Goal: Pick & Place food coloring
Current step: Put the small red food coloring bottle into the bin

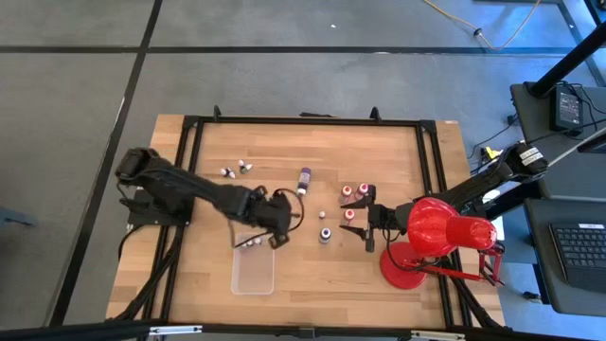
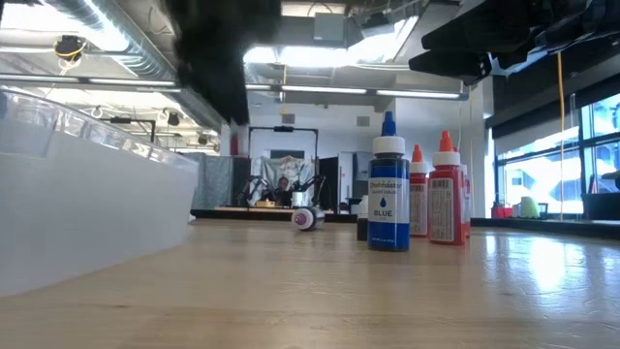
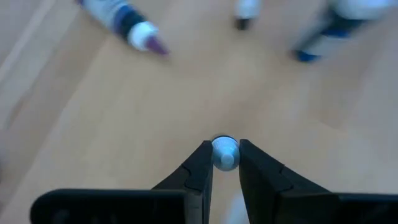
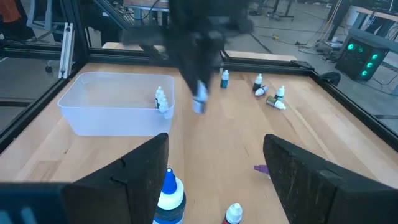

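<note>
My left gripper (image 1: 284,214) hangs over the table's middle, just beyond the clear tray (image 1: 253,270), shut on a tiny pale food coloring bottle (image 3: 224,154). Three small bottles (image 1: 248,243) lie in the tray's far end. A long purple bottle (image 1: 303,180) lies on its side farther back, and two more small bottles (image 1: 235,170) lie at the far left. A blue bottle (image 2: 387,189) and red bottles (image 2: 446,194) stand upright in front of my right gripper (image 1: 369,219), which is open and holds nothing. My left gripper pinches the tiny bottle between its two fingertips (image 3: 202,163), with the bottle's rounded white end (image 3: 224,149) showing between them. The fingers slant down from above. In the right wrist view the bottle (image 4: 199,99) hangs below the fingers, clear of the table.
A big red desk lamp (image 1: 437,230) stands at the right, over my right arm. A black frame (image 1: 189,128) runs round the table. A blue bottle (image 4: 168,193) stands close by one finger of my right gripper. Bare wood lies near the front edge.
</note>
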Tool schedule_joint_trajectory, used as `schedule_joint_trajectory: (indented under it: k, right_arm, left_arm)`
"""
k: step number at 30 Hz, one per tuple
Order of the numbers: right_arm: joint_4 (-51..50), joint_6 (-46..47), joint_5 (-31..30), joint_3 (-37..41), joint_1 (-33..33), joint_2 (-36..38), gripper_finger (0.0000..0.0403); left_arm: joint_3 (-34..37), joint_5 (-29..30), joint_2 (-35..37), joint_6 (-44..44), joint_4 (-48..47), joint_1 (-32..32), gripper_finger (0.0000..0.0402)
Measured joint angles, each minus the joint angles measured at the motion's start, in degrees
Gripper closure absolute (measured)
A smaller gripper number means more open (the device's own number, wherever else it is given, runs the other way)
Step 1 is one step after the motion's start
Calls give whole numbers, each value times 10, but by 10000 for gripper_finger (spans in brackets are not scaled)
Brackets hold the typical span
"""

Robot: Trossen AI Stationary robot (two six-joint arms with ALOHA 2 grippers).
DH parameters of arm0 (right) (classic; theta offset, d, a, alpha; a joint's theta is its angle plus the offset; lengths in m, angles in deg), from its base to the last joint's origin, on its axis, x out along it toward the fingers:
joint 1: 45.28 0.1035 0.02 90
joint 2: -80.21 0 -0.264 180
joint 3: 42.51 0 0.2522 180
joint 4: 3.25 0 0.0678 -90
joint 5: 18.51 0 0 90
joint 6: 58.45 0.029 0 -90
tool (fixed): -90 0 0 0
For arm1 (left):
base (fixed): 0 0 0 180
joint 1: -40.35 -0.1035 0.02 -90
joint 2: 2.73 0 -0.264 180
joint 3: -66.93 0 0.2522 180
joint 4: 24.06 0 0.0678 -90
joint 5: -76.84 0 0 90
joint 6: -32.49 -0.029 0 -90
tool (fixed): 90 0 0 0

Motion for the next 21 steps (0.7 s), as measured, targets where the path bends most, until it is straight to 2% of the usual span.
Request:
schedule_joint_trajectory:
  k: [5,10,15,21]
  right_arm:
    - [1,1,0,0,0,0,138]
    - [2,1,0,0,0,0,138]
    - [2,2,0,0,0,0,138]
    - [2,9,0,0,0,0,138]
  left_arm:
    - [0,5,40,42,-21,81,344]
    - [0,38,36,132,-33,145,344]
    - [0,77,6,214,-78,171,344]
    - [0,78,-29,224,-80,172,344]
